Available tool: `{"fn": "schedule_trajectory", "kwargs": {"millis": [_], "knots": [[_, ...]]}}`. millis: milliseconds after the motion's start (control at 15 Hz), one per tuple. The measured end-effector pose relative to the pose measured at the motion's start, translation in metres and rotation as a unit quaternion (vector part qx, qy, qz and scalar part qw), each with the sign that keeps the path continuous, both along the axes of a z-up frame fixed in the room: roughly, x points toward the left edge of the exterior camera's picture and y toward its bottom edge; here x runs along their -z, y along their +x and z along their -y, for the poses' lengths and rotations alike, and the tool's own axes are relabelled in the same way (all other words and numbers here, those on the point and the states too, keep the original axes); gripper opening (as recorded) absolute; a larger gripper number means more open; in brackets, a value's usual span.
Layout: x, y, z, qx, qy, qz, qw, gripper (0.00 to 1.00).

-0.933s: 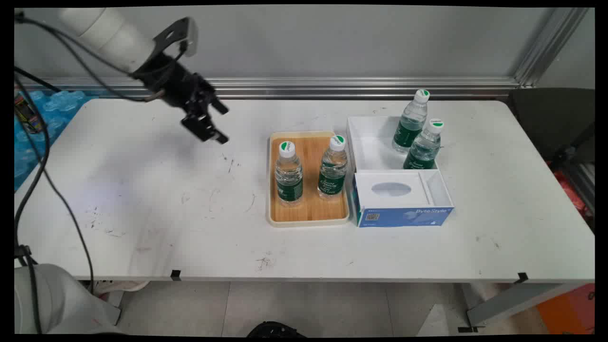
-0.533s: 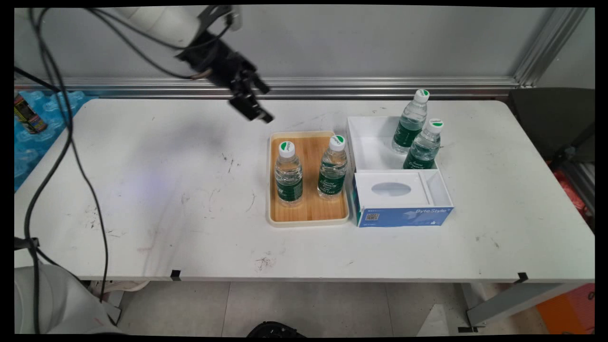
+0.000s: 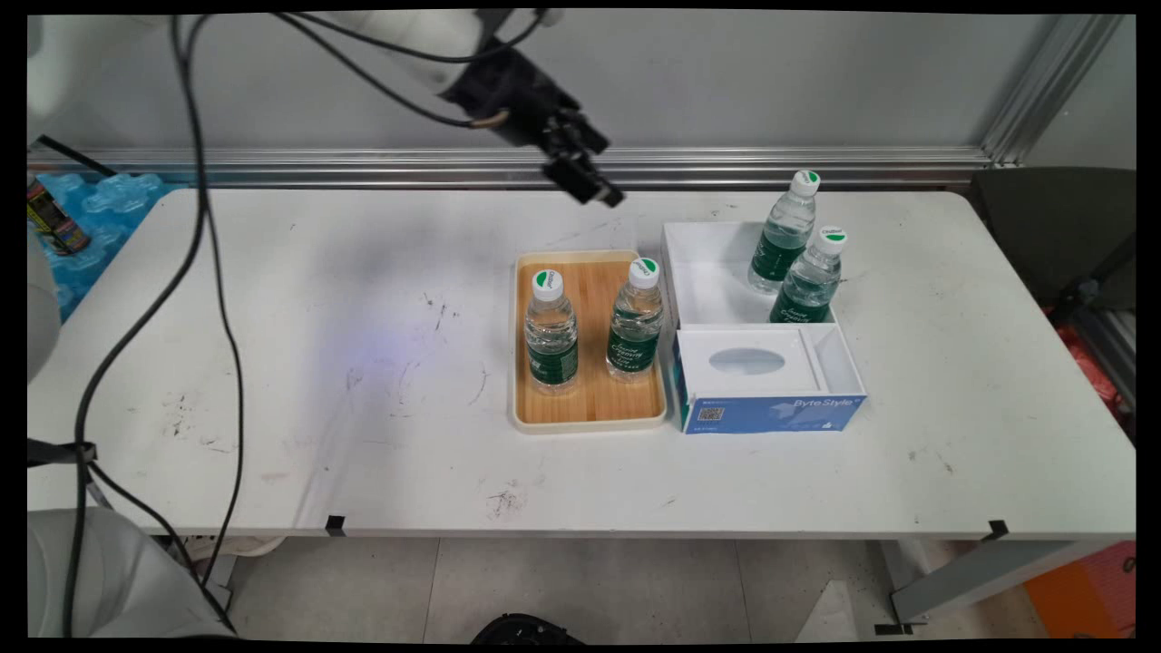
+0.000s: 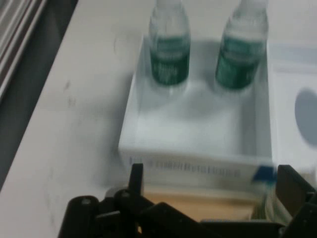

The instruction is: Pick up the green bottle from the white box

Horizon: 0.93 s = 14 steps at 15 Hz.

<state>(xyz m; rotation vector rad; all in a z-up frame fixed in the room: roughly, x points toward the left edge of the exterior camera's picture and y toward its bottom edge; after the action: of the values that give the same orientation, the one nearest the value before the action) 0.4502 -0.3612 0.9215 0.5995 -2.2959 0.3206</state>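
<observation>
My gripper hangs high over the table's back edge, just behind a wooden tray, open and holding nothing. Two green-labelled water bottles stand upright on the tray. Right of the tray is a white open box with two more bottles along its right side. In the hand view the gripper points at this white box, with both bottles at its far end and the tray between the fingers.
A blue and white tissue box lies against the white box's near side. Black cables hang over the table's left part. A pack of blue bottles and a can sit beyond the left edge, a dark chair at the right.
The gripper has travelled right and upward, from over the table's left part to behind the tray. The bottles and boxes have not moved.
</observation>
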Motion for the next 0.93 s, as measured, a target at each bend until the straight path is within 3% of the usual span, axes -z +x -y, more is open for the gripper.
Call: {"fn": "schedule_trajectory", "kwargs": {"millis": [400, 933], "knots": [[0.020, -0.056, 0.018, 0.005, -0.005, -0.045, 0.9990, 1.00], [0.063, -0.132, 0.030, 0.015, -0.014, -0.073, 0.9971, 1.00]]}}
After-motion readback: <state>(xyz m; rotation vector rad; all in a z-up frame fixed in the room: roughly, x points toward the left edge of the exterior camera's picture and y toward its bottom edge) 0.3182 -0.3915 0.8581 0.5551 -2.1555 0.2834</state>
